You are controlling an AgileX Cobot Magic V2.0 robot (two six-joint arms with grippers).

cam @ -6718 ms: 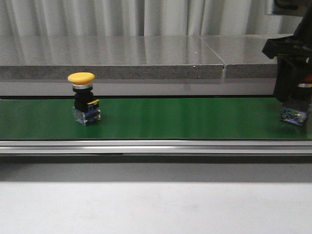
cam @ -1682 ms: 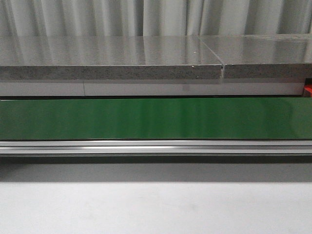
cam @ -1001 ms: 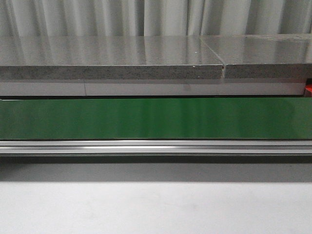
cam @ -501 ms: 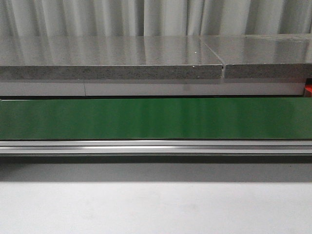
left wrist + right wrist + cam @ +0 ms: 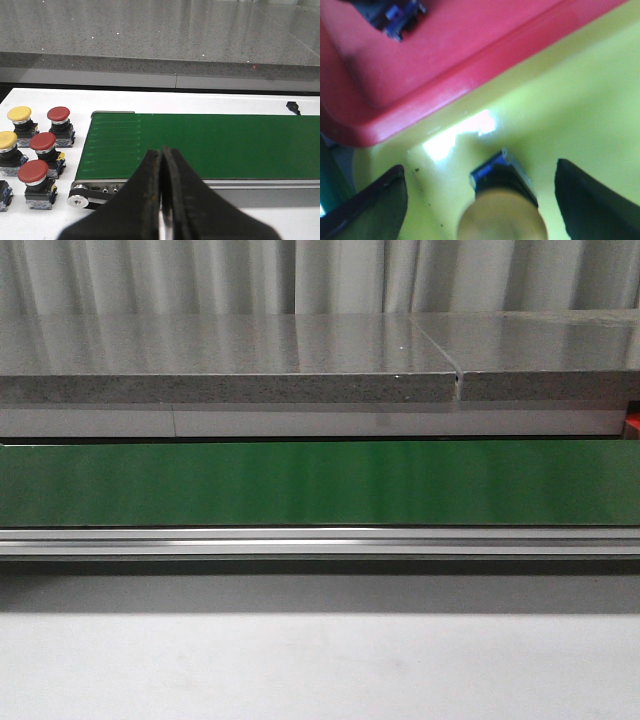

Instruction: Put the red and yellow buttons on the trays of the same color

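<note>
Right gripper [image 5: 480, 200] spread wide over yellow tray [image 5: 580, 100]; yellow button [image 5: 502, 210] stands on tray floor between the fingers, touching neither. Red tray [image 5: 445, 60] abuts it, a blurred button base [image 5: 395, 15] inside. Left gripper [image 5: 161, 200] pinched closed, empty, above belt [image 5: 210, 145]. Beside belt end: three red buttons [image 5: 42, 145], two yellow buttons [image 5: 19, 116]. Grey counter [image 5: 230, 350], curtain [image 5: 300, 275] beyond.
</note>
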